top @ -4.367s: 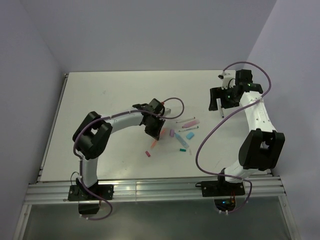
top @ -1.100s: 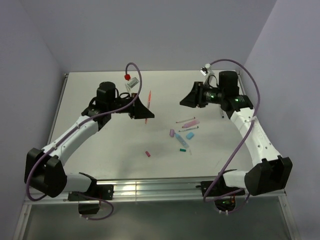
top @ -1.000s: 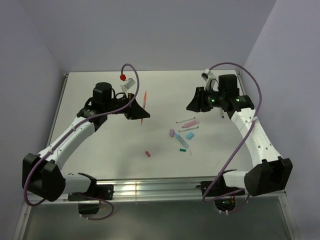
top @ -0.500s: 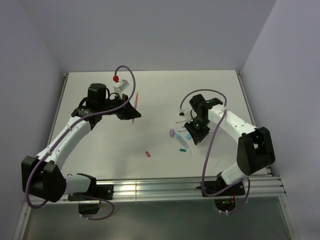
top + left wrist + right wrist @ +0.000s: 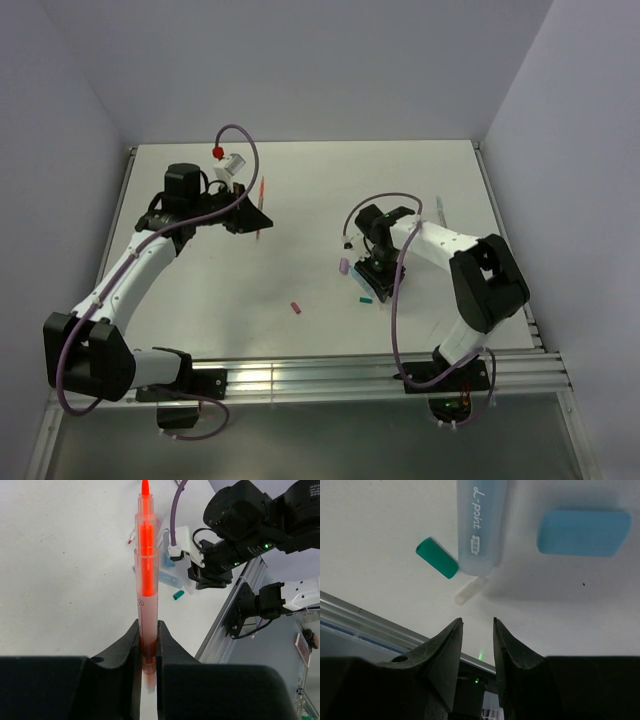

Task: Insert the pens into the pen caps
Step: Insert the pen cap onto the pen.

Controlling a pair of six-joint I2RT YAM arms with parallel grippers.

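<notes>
Top view. Against half a second earlier, the left arm had drawn farther back and left. The left pincer [image 5: 256,216] was clamped on the orange pen [image 5: 262,190], carried clear above the surface [image 5: 200,290]. The right arm had folded in closer, its right pincer [image 5: 370,275] low over the cluster right of centre. The lilac cap [image 5: 343,267] lay just beside it and the red cap [image 5: 296,308] lay alone nearer the front edge, both unmoved.

Left wrist. Only this view showed the grip: the fingers pinched the barrel near its lower end, with the bare orange nib pointing away.

Right wrist. The jaws stood narrowly apart with nothing between them. Ahead lay a pale blue pen [image 5: 480,525], a teal cap [image 5: 437,558] just beside its end, and a light blue cap [image 5: 584,532] apart. From above, the arm hid the light blue cap.
</notes>
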